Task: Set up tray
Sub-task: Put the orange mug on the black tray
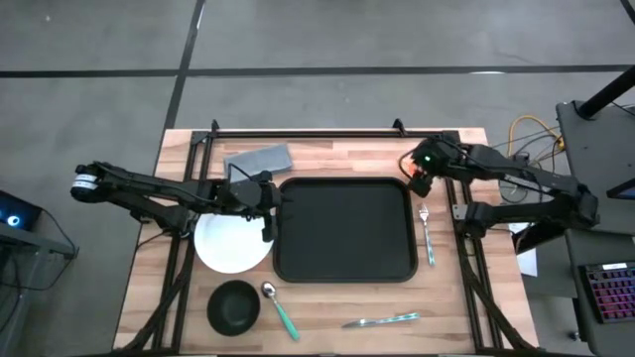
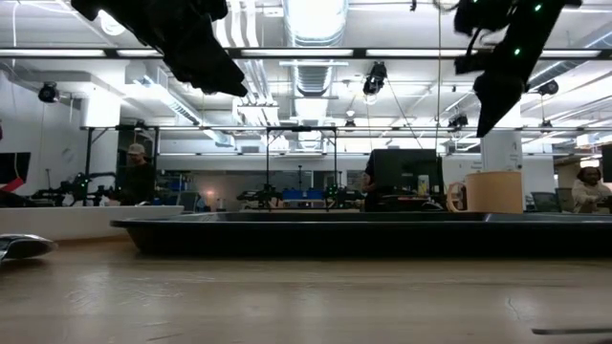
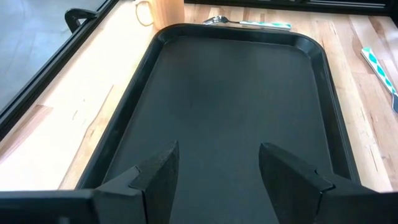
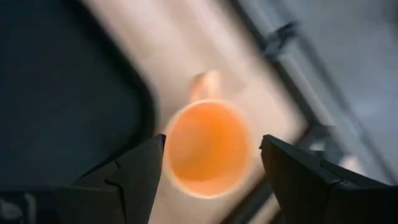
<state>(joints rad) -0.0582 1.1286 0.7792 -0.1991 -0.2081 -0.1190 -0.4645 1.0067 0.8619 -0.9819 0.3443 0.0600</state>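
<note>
The large black tray (image 1: 342,230) lies flat on the middle of the wooden table, and shows in the left wrist view as tray (image 3: 224,106). My left gripper (image 1: 270,203) hangs open above the tray's left end, its fingers (image 3: 158,171) clear of the surface. An orange mug (image 4: 208,149) stands upright on the table by the tray's far right corner, with its handle pointing away from the tray. My right gripper (image 4: 212,138) is open, well above the mug (image 2: 492,191), pointing down at it, one finger on either side without touching.
A white plate (image 1: 233,243) lies left of the tray, and a small black bowl (image 1: 233,305) and a green-handled spoon (image 1: 280,309) lie near the front edge. A knife (image 1: 382,320) lies in front of the tray, a fork (image 1: 427,233) to its right, and a grey cloth (image 1: 260,159) far left.
</note>
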